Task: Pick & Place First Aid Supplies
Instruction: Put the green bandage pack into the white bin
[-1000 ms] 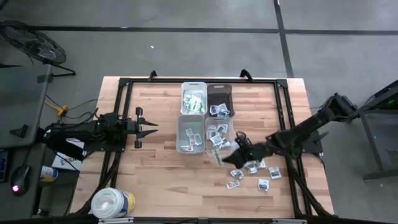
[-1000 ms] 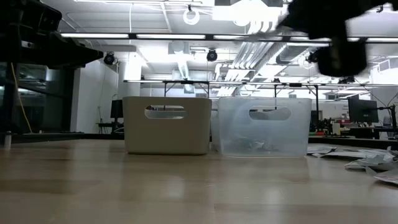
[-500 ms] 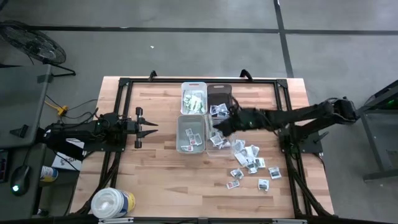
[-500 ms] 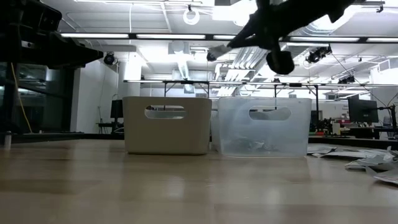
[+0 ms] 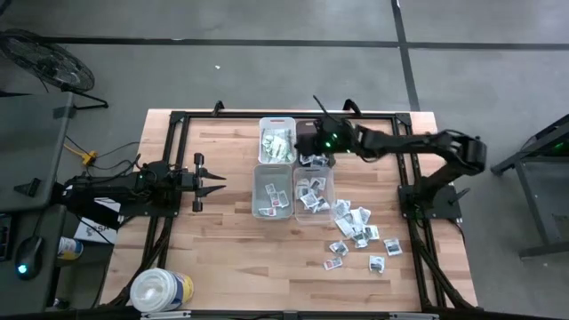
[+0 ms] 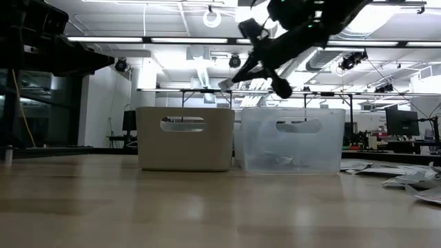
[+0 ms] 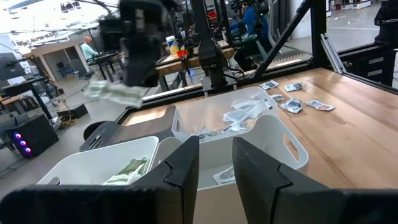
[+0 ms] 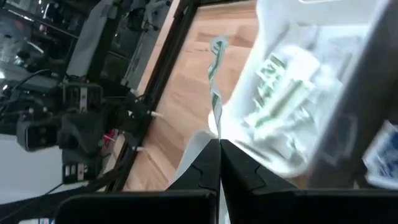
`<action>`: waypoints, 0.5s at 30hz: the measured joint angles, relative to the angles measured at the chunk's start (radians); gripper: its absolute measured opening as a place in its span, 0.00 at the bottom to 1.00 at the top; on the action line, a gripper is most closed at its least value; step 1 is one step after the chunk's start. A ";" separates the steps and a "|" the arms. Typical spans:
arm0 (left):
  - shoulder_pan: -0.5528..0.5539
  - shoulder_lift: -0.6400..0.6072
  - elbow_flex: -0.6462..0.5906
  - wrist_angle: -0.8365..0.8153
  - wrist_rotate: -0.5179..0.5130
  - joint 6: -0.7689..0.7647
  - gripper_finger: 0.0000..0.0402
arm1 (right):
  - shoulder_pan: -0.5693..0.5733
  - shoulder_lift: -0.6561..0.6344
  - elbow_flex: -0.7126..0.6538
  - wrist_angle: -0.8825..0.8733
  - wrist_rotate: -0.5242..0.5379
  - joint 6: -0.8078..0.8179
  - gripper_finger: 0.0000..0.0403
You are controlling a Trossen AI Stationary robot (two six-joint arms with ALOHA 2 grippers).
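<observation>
Your right gripper (image 5: 311, 140) hangs above the far pair of bins, over the dark bin (image 5: 313, 133) right next to the white bin (image 5: 277, 140) holding greenish packets. Its fingers are pressed together on one thin packet (image 8: 216, 93) with green print, which dangles from the tips on edge; its print is too blurred to read. In the low view that gripper (image 6: 231, 81) sits clear above the bin rims with open air beneath it.

Your left gripper (image 5: 216, 183) waits above the table's left side, well apart from the bins, its fingers (image 7: 180, 171) a little apart and holding nothing.

The four bins stand tight together in a block at the table's middle, the near two being an opaque greyish bin and a clear bin (image 5: 272, 191), both with packets inside. A loose scatter of packets (image 5: 360, 236) lies on the wood to the right, near the table's right frame rail. The near half of the table is bare wood, apart from those loose packets and the white tub (image 5: 161, 290) with a yellow-blue label at the near-left corner; its writing cannot be read.
</observation>
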 joint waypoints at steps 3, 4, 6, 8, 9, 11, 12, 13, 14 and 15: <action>0.000 0.000 0.000 0.000 0.000 0.000 0.24 | -0.037 0.084 0.084 0.002 -0.059 -0.014 0.00; 0.000 0.000 0.000 0.000 0.000 0.000 0.24 | -0.046 0.116 0.112 0.002 -0.082 -0.017 0.00; 0.000 0.000 0.000 0.000 0.000 0.000 0.24 | -0.060 0.182 0.167 -0.007 -0.121 -0.018 0.00; 0.000 0.000 0.000 0.000 0.000 0.000 0.24 | -0.071 0.241 0.217 -0.021 -0.154 -0.018 0.00; 0.000 0.000 0.000 0.000 0.000 0.000 0.24 | -0.074 0.268 0.240 -0.032 -0.169 -0.017 0.00; 0.000 0.000 0.000 0.000 0.000 0.000 0.24 | -0.079 0.310 0.278 -0.056 -0.181 -0.018 0.00; 0.000 0.000 0.000 0.000 0.000 0.000 0.24 | -0.082 0.326 0.291 -0.071 -0.183 -0.018 0.00; 0.000 0.000 0.000 0.000 0.000 0.000 0.24 | -0.083 0.339 0.301 -0.087 -0.183 -0.018 0.00; 0.000 0.000 0.000 0.000 0.000 0.000 0.24 | -0.085 0.349 0.308 -0.097 -0.182 -0.018 0.00; 0.000 0.000 0.000 0.000 0.000 0.000 0.24 | -0.087 0.352 0.311 -0.106 -0.180 -0.020 0.00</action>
